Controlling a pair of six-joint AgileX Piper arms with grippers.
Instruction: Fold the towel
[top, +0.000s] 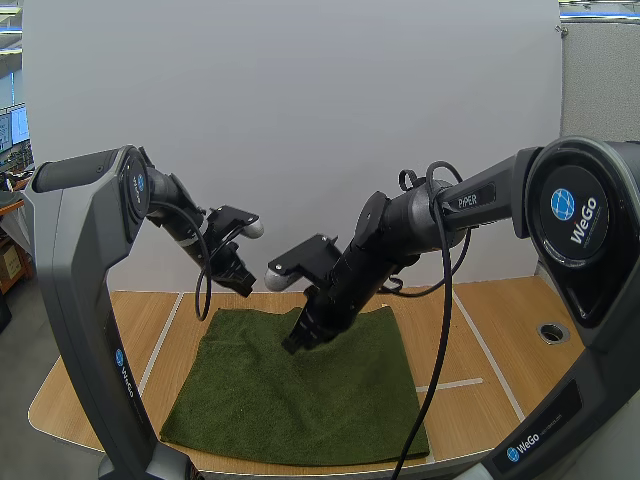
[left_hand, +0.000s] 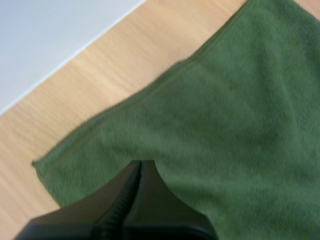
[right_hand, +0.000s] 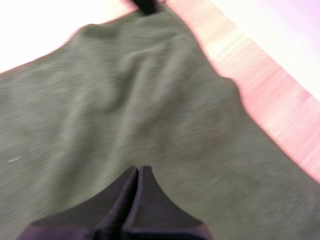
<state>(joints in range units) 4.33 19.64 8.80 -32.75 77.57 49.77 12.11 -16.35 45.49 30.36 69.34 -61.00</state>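
Hovering left arm (top: 190, 225): it reaches in from 9 o'clock of the high view and ends above the far-left corner of the cloth, at about 10 o'clock from the cloth's middle.
State of left jaws: closed with nothing between them. In the left wrist view the two black fingers (left_hand: 150, 200) lie together as one dark wedge, with the tips over green cloth just beside a hemmed corner.
Place of towel (top: 300, 400): dark green and spread flat on the tabletop, in the middle of the high view and toward 6 o'clock. Its near edge lies close to the tabletop's near rim. In the left wrist view the towel (left_hand: 225, 125) shows a stitched hem along its edge, with bare wood (left_hand: 125, 70) beyond it.
Look of tabletop (top: 500, 340): light wood. A white tape line (top: 450, 385) lies at 3 o'clock from the towel, and a round hole (top: 552, 332) sits farther out the same way.
Reach of right arm (top: 440, 215): it comes in from 3 o'clock and slants down to the far half of the towel, at about 12 o'clock from the cloth's middle.
State of right jaws: closed, gripping nothing. In the right wrist view the fingers (right_hand: 155, 205) form one dark wedge low over the towel (right_hand: 150, 100), and a strip of tabletop (right_hand: 260, 90) runs along the cloth's edge. Whether the tips touch the cloth I cannot tell.
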